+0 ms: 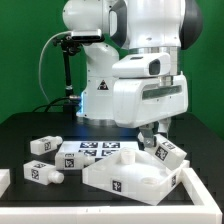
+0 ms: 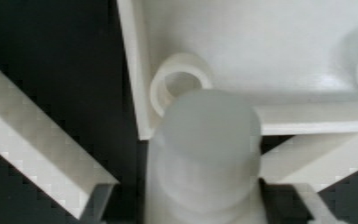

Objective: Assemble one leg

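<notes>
In the wrist view a white, round-ended leg [image 2: 208, 150] stands between my two dark fingers [image 2: 101, 205], and my gripper [image 2: 197, 205] is shut on it. Its tip lies just beside a round hole [image 2: 179, 82] near the corner of the large white rimmed panel [image 2: 274, 45]. In the exterior view my gripper [image 1: 150, 136] hangs low over the far right corner of the panel [image 1: 135, 178]; the held leg is plainly visible there below the hand. Whether the tip touches the panel I cannot tell.
Three loose tagged legs [image 1: 42, 146] [image 1: 40, 172] lie at the exterior view's left, and the tagged leg [image 1: 168, 152] at the right is the one held in the gripper. The marker board [image 1: 95, 150] lies behind the panel. The robot base [image 1: 100, 90] stands at the back.
</notes>
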Controlling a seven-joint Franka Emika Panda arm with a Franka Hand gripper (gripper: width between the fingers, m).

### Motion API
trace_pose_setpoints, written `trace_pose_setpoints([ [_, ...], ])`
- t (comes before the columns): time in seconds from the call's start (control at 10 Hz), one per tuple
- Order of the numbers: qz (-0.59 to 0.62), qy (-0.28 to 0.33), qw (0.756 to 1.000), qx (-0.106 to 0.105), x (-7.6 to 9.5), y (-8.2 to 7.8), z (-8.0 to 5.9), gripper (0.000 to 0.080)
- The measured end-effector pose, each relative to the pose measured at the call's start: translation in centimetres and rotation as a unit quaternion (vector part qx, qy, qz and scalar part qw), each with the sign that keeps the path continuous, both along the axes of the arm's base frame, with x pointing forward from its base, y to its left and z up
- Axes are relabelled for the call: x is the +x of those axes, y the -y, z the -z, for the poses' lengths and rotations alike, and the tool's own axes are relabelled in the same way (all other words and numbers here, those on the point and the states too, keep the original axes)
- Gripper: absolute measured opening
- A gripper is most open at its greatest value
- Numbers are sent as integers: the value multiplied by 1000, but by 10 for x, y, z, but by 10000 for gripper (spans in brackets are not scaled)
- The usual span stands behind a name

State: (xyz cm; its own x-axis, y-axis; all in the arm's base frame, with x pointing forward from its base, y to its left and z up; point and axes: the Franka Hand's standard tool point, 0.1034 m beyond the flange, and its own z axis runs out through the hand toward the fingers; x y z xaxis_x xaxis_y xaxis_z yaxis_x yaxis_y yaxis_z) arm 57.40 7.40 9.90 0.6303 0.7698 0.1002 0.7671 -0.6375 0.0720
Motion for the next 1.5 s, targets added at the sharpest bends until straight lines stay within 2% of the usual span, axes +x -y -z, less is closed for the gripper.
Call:
trace_pose_setpoints([
  [0.2, 12, 8, 1000, 3, -1, 0, -2, 287],
  [0.3, 47, 33, 998, 11, -16, 2, -10, 287],
  [0.4, 93, 36, 995, 17, -46, 6, -15, 287],
  [0.5, 148, 29, 988, 23, -74, 7, -15, 287],
  [0.6, 204, 20, 978, 33, -97, 1, -10, 287],
  [0.7, 216, 6, 976, 36, -104, -2, -6, 287],
  [0.8, 211, 9, 977, 38, -97, 0, -5, 287],
  [1.2, 215, 8, 976, 38, -101, -1, -4, 287],
  [1.3, 247, 14, 968, 45, -119, -2, 0, 287],
  [1.5, 301, -20, 953, 40, -172, -10, 18, 287],
])
